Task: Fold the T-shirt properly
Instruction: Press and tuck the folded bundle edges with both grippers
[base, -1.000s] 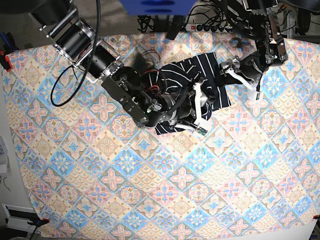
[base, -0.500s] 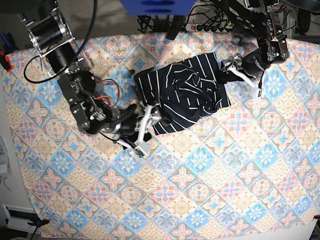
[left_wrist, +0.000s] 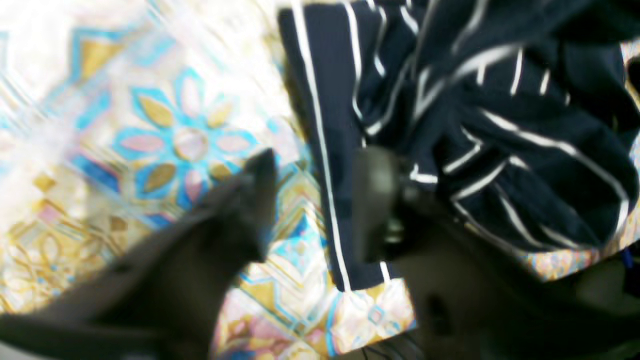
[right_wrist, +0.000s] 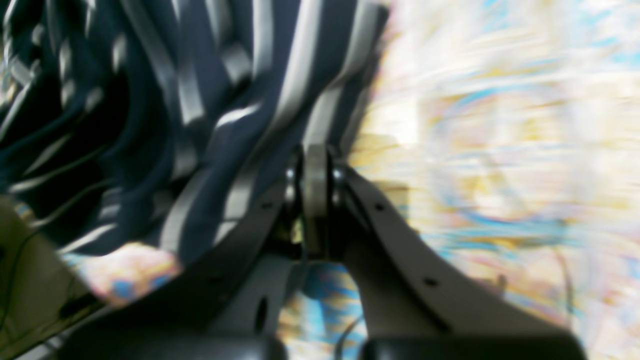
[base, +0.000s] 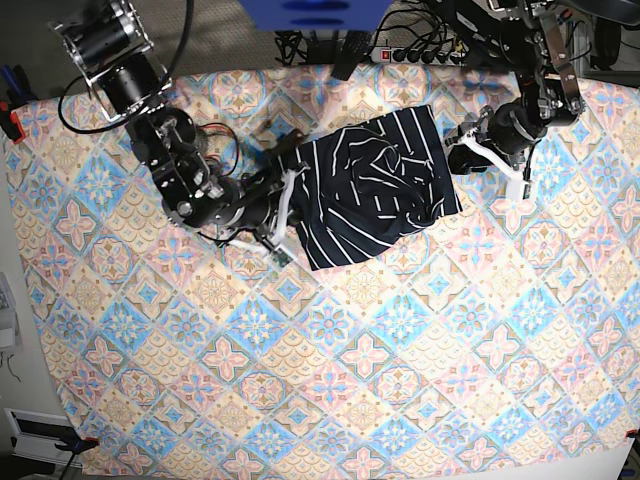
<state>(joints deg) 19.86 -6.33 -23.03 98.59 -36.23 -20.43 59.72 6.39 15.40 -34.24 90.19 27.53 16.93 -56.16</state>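
The T-shirt (base: 375, 190), dark navy with thin white pinstripes, lies rumpled on the patterned cloth at the upper middle of the base view. My right gripper (base: 288, 215) is at its left edge. In the right wrist view the right gripper (right_wrist: 315, 155) has its jaws closed, with the tips touching the shirt's (right_wrist: 165, 100) edge; I cannot tell whether fabric is pinched. My left gripper (base: 485, 160) is open at the shirt's right edge. In the left wrist view the left gripper (left_wrist: 317, 200) straddles a hem strip of the shirt (left_wrist: 500, 125).
The pastel orange-and-blue tile-patterned cloth (base: 400, 350) covers the whole table. A power strip (base: 420, 55) and cables lie beyond the far edge. A black clamp (base: 10, 120) grips the left edge. Both arms reach in from the far side.
My right arm swung off the shirt to its lower left, then came back up to the shirt's left edge. The shirt's left part now lies narrower. The left gripper has barely moved.
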